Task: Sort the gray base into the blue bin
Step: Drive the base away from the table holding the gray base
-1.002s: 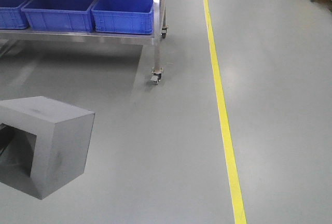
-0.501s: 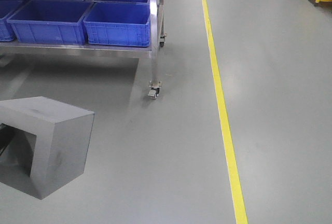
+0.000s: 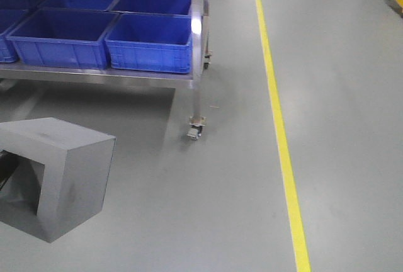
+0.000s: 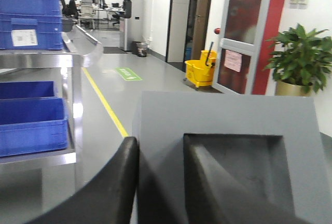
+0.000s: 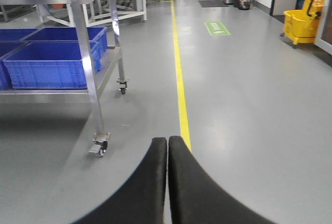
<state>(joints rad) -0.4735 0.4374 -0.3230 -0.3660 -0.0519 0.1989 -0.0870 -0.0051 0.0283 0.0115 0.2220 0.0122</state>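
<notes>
- Left claw [image 4: 160, 149] is clamped on one wall of the matte gray, cube-shaped gray base [image 4: 228, 115]: one black finger runs down the outside and the other sits inside the square recess.
- Right claw [image 5: 167, 143] has its two black fingers pressed together on nothing, pointing out over bare floor.
- In the front view the gray base [image 3: 56, 177] sits in exactly the same low-left spot as a second ago, so it is riding along with the robot, off the floor and not yet in any bin.
- What has moved is everything around it. The stainless-steel wheeled counter [image 3: 94, 73] has slid down the frame and grown larger.
- Its small metal caster [image 3: 194, 132] has dropped from the upper middle of the view to about mid-height.
- The painted yellow line [image 3: 284, 152] has drifted right, which reads as the mobile base rolling forward and turning slightly.
- The nearest blue bin [image 3: 150, 58], a deep, bright plastic box with a thick rim, now shows more of its open inside, but it is well apart from the block.
- My call is that this is the approach leg: the grip looks secure, the gap is closing, and the reach over the rim comes next.
</notes>
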